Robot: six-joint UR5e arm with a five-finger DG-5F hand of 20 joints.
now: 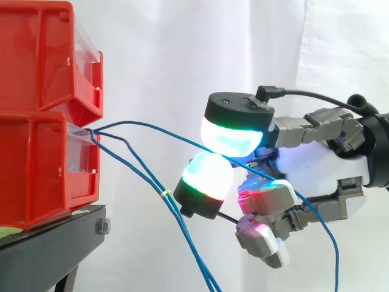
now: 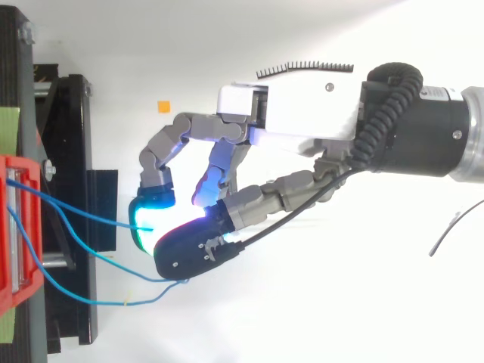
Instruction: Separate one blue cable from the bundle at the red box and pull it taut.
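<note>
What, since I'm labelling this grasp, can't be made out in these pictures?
1. Side view: the cables' lower ends, cut off by the bottom edge.
2. Side view: where the cables start inside the bin, hidden by its front.
3. Top view: the spot where the hand pinches one cable, covered by its top pad.

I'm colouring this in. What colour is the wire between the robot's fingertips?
Blue. The wire in the hand shows best in the side view.

Open air lies between the hand (image 1: 322,173) and the red bins (image 1: 36,164), crossed by blue cables (image 1: 163,194).
</note>
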